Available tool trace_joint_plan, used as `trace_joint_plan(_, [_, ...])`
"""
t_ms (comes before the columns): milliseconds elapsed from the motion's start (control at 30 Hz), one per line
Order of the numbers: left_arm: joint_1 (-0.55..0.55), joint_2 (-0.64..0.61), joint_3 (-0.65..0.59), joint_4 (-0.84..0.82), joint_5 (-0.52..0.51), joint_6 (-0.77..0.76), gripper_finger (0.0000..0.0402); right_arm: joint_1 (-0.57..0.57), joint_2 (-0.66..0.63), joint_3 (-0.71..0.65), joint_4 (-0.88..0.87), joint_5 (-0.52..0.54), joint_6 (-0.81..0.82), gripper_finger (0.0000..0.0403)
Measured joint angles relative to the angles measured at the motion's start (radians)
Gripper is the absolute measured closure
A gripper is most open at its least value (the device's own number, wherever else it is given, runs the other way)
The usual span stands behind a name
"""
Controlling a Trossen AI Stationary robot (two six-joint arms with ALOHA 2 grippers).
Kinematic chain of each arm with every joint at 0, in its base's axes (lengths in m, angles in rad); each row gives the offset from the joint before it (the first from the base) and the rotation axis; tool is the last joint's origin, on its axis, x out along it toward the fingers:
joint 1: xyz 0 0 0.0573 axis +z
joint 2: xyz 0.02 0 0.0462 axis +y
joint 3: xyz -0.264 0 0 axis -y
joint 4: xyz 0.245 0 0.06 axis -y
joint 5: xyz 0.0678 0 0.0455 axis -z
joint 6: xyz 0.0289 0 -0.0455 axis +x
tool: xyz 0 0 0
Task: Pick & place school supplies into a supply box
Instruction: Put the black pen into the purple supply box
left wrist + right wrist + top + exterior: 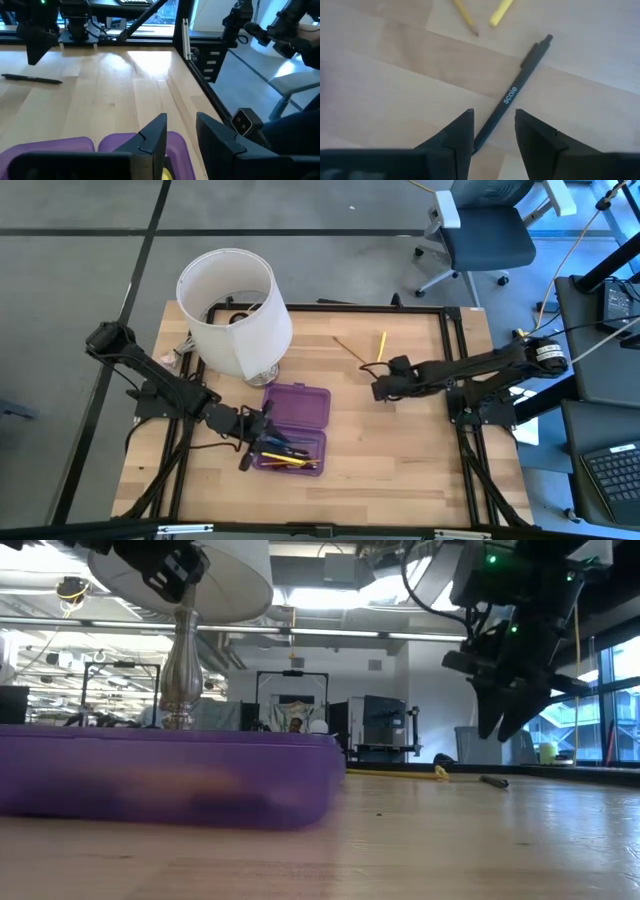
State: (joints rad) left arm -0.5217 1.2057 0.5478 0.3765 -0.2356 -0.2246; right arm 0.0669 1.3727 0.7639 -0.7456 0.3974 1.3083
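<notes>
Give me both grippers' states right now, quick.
Left gripper: open, empty, over the purple box.
Right gripper: open, empty, above the dark pen.

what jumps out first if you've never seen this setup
A big white lampshade dominates the table's far left part, with a translucent purple supply box lying open just in front of it, pencils and pens already inside. The left gripper hangs open at the box's edge. The right gripper hovers open over a dark pen on the bare wood, a yellow pencil and a yellow marker just beyond.
</notes>
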Motion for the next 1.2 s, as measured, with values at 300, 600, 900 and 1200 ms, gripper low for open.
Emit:
trace_joint_plan(300, [0.000, 0.000, -0.001, -0.005, 0.027, 0.002, 0.0300, -0.012, 0.135, -0.002, 0.012, 0.020, -0.002, 0.0257])
trace_joint_plan(600, [0.000, 0.000, -0.001, -0.014, 0.028, 0.003, 0.0303, -0.037, 0.242, -0.002, 0.073, -0.026, 0.001, 0.0257])
trace_joint_plan(900, [0.000, 0.000, -0.001, -0.014, 0.028, 0.003, 0.0301, -0.042, 0.293, 0.005, 0.071, -0.053, -0.055, 0.0277])
trace_joint_plan(1200, [0.000, 0.000, -0.001, -0.014, 0.026, 0.003, 0.0300, -0.035, 0.295, 0.005, 0.082, -0.088, -0.254, 0.0367])
